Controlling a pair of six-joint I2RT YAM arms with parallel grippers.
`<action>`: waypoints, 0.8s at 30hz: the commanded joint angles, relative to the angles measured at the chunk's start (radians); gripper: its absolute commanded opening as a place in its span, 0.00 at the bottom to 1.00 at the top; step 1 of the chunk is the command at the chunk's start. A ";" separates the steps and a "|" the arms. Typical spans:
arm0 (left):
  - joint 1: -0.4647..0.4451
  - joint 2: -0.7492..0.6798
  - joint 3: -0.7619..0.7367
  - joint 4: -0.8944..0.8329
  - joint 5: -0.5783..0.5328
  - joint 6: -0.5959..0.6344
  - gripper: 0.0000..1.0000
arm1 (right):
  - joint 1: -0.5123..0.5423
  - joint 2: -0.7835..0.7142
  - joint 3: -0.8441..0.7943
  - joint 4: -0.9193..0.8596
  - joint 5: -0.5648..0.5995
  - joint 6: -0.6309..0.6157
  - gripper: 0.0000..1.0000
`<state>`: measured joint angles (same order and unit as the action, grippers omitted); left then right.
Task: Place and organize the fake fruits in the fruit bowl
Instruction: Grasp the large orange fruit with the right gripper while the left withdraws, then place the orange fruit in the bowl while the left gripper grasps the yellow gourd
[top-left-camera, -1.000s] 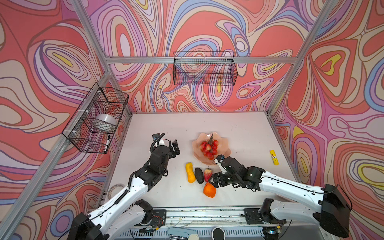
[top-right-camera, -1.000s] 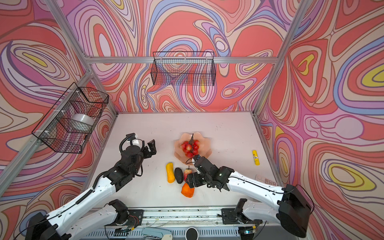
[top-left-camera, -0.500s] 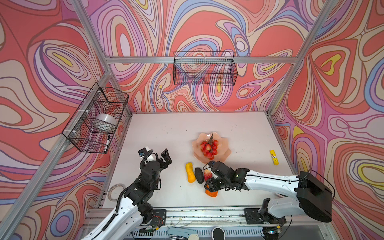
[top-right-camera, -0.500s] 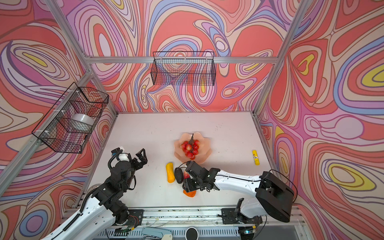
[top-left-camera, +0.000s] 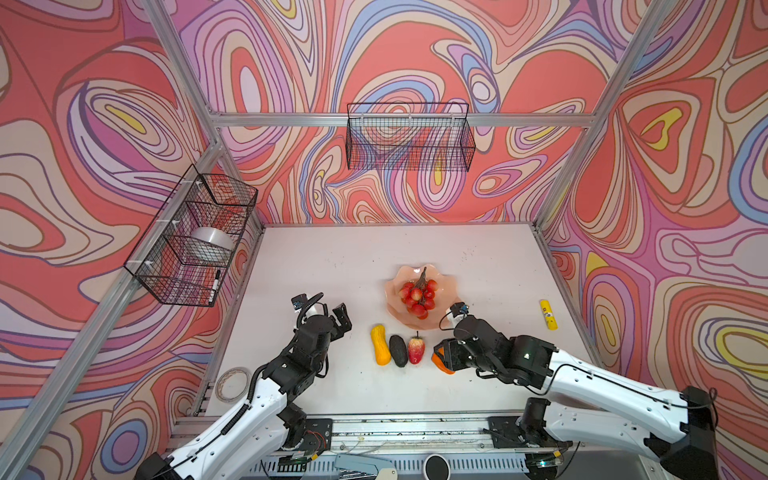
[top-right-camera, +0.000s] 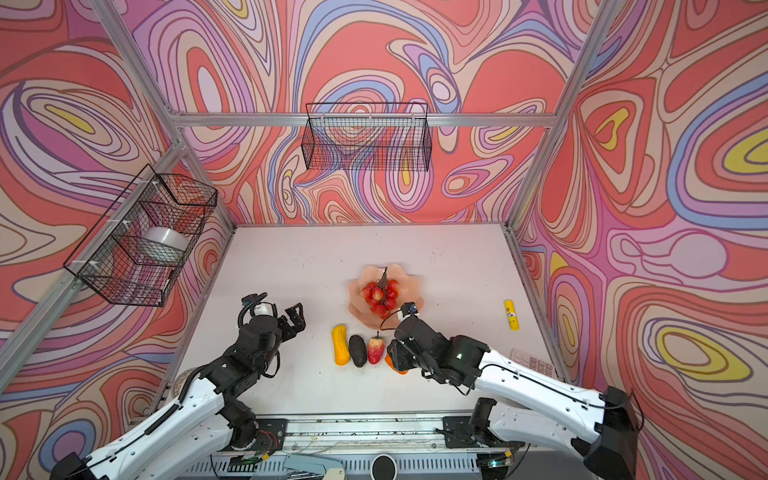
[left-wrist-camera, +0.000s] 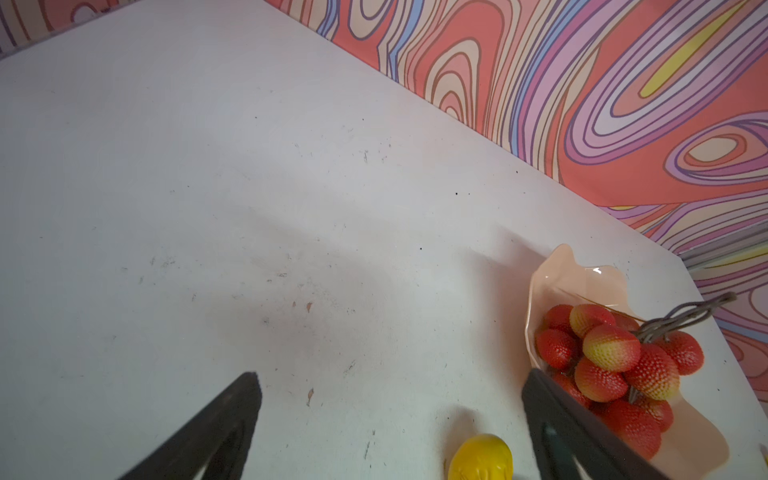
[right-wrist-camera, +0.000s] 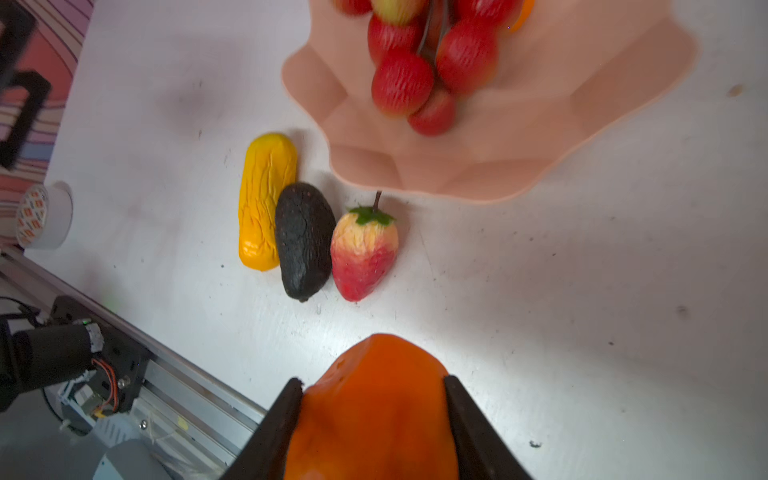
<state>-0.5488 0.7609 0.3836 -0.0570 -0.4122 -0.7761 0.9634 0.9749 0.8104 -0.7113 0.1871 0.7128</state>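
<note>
Right wrist view: firm clamp of right gripper (right-wrist-camera: 372, 380) on orange fruit (right-wrist-camera: 374, 419), one jaw flat against each flank. Just beyond, on the worktop (right-wrist-camera: 582, 291) toward its front edge, a side-by-side row, touching: yellow-orange oblong (right-wrist-camera: 266, 199), blackish avocado (right-wrist-camera: 305, 241), red strawberry (right-wrist-camera: 363, 257), stalk end toward fruit bowl (right-wrist-camera: 540, 124). Near the worktop's middle, the bowl itself, with red berry bunch (right-wrist-camera: 403, 83) inside and a sliver of a second orange fruit (right-wrist-camera: 521, 16) behind the bunch.

Left wrist view: left gripper (left-wrist-camera: 390, 376) with jaws spread wide, empty, over the left half of the worktop.

Near the right edge, small yellow cylinder (top-left-camera: 548, 314); label print too small to read. Just off the front left corner, white roll (right-wrist-camera: 41, 216); orange print on its end face, illegible.
</note>
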 joint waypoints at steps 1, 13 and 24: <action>0.006 0.024 0.025 0.010 0.061 -0.036 0.97 | -0.093 0.025 0.067 -0.052 0.133 -0.030 0.32; 0.003 0.120 0.013 0.076 0.339 -0.031 0.91 | -0.469 0.334 0.095 0.418 -0.064 -0.149 0.30; -0.131 0.364 0.049 0.203 0.369 -0.061 0.90 | -0.519 0.573 0.134 0.571 -0.148 -0.165 0.33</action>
<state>-0.6571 1.0962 0.3977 0.0929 -0.0460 -0.8104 0.4461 1.5196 0.9199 -0.2100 0.0757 0.5602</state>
